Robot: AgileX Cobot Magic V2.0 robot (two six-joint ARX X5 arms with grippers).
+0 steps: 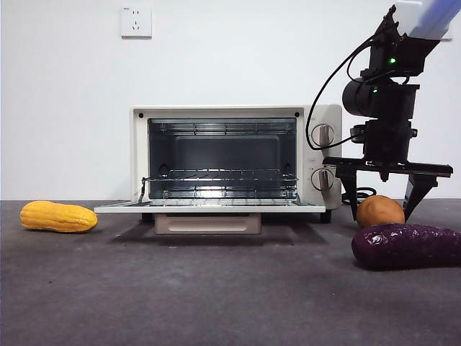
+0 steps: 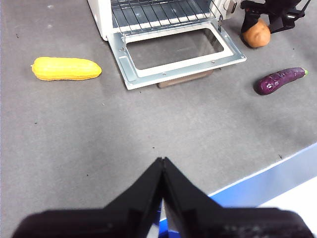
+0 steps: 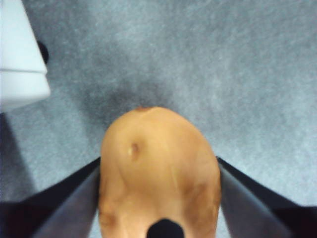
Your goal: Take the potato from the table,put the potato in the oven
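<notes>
The orange-brown potato lies on the dark grey table, right of the cream-white oven and just behind a purple eggplant. My right gripper has come down over the potato and is closing on it, one jaw against each side. The oven's glass door is folded down flat, and the wire rack inside is bare. My left gripper is shut and holds nothing, high over the table's near edge.
A long purple eggplant lies close in front of the potato. A yellow corn cob rests left of the oven. The oven's knobs face the right arm's cable.
</notes>
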